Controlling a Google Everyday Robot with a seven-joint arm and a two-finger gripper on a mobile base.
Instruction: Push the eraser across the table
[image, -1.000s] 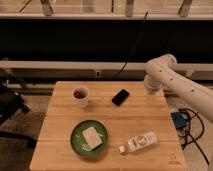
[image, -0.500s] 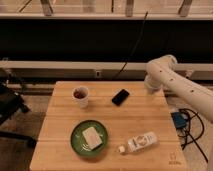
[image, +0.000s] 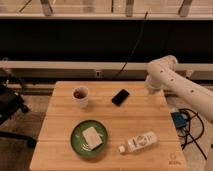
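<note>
Hand (image: 152, 88) at table (image: 150, 122) far edge, open or closed: cannot tell | eraser (image: 120, 97) near, apart | paper cup (image: 80, 97) left of eraser

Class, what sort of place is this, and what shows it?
Probably a robot test lab: a white robot arm, its gripper at the far right edge of the table, trailing cables, and staged items like the eraser.

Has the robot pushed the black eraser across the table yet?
Done: nothing, it seems. The eraser lies near the far edge of the table, right of the cup, and nothing touches it. In hand: the claw hangs by the table's far right edge, apart from the eraser. Left: reach the eraser and push it across.
</note>
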